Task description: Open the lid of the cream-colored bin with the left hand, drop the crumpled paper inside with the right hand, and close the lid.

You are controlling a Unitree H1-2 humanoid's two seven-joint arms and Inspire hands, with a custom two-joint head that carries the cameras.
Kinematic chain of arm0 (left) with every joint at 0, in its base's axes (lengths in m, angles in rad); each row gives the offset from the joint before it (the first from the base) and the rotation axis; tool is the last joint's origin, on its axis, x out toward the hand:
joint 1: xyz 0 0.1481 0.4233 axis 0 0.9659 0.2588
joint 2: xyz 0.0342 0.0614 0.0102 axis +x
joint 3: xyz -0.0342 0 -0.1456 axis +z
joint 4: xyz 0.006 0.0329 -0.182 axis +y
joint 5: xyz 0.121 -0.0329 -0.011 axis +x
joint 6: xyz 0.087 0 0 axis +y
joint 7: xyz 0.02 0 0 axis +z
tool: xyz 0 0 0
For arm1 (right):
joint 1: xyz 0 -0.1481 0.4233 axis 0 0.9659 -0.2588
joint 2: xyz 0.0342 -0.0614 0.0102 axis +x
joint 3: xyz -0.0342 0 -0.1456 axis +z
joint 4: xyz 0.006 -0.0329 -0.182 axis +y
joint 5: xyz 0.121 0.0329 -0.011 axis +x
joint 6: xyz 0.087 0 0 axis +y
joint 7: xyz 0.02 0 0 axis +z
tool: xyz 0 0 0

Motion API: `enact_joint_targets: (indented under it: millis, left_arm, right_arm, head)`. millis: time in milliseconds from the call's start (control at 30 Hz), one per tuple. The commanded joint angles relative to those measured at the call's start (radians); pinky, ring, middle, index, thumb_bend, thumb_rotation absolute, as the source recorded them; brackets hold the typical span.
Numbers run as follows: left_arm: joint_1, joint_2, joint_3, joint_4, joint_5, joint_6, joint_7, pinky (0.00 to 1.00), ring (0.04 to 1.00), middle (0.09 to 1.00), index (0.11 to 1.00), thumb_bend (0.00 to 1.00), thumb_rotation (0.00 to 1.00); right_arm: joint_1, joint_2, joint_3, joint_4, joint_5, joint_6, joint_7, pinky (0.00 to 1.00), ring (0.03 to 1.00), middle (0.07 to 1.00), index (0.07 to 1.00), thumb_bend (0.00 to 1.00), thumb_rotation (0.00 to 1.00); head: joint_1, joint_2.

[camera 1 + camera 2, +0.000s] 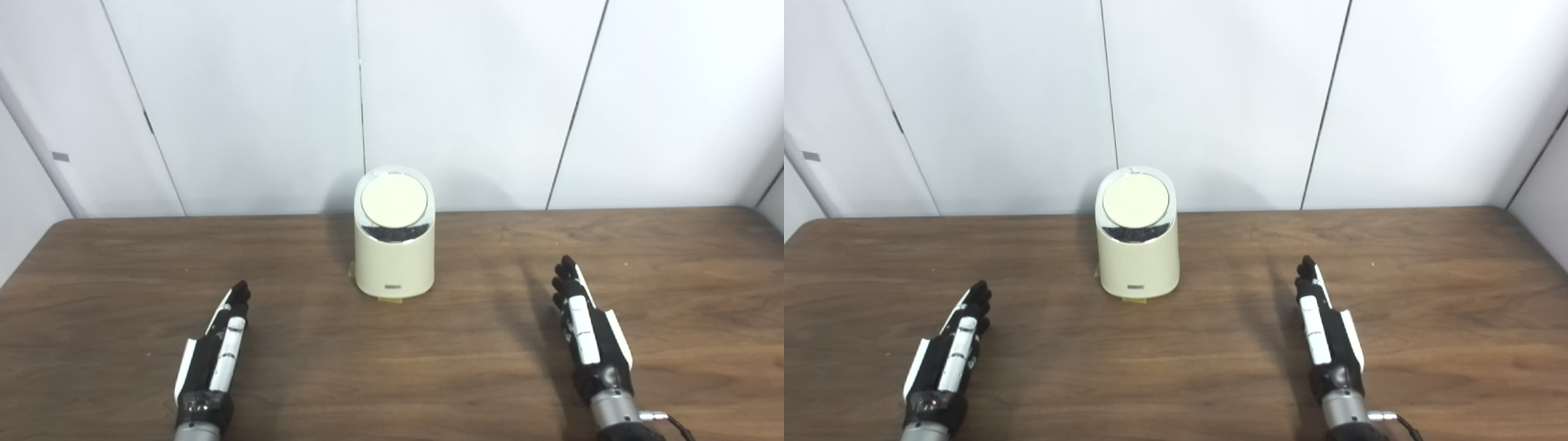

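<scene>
Left eye view: cream bin (pixel 394 245) upright at table (pixel 392 367) centre-far, near wall (pixel 257 92). Round lid (pixel 394 202) shut, tilted toward camera. Left hand (pixel 215 349) near-left, fingers straight and extended, holding nothing. Right hand (pixel 587 331) near-right, same pose, edge-on, empty. Both well apart from bin.

Right eye view: same layout, bin (pixel 1137 251) sits left of centre. Crumpled paper not visible either view.
</scene>
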Motion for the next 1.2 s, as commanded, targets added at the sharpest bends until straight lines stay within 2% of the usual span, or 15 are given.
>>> enact_joint_targets:
  millis: [0,200,533,1167]
  left_arm:
    - [-0.030,0.008,-0.004,-0.005,-0.005,-0.013,0.000,1.00,0.989,0.962,0.985,0.41,0.80]
    - [-0.036,0.013,0.003,-0.003,-0.001,-0.013,0.006,1.00,0.987,0.958,0.984,0.42,0.84]
    - [-0.034,0.018,0.000,0.002,0.003,-0.018,0.004,0.98,0.978,0.949,0.972,0.44,0.80]
    - [-0.034,0.017,0.000,0.003,-0.007,-0.016,0.002,0.99,0.979,0.953,0.975,0.43,0.80]
  right_arm:
    - [-0.034,-0.007,-0.001,-0.019,-0.005,-0.023,0.004,1.00,0.980,0.988,0.994,0.53,0.97]
    - [-0.032,-0.006,0.001,-0.028,-0.004,-0.017,0.006,1.00,0.982,0.988,0.995,0.53,0.97]
    - [-0.035,-0.007,0.002,-0.023,-0.010,-0.022,0.005,1.00,0.981,0.989,0.995,0.53,0.96]
    - [-0.034,-0.007,0.004,-0.029,-0.017,-0.014,0.006,1.00,0.980,0.992,1.000,0.52,0.98]
  head:
    - [-0.001,0.000]
    - [-0.001,0.000]
    - [-0.003,0.002]
    - [-0.006,0.003]
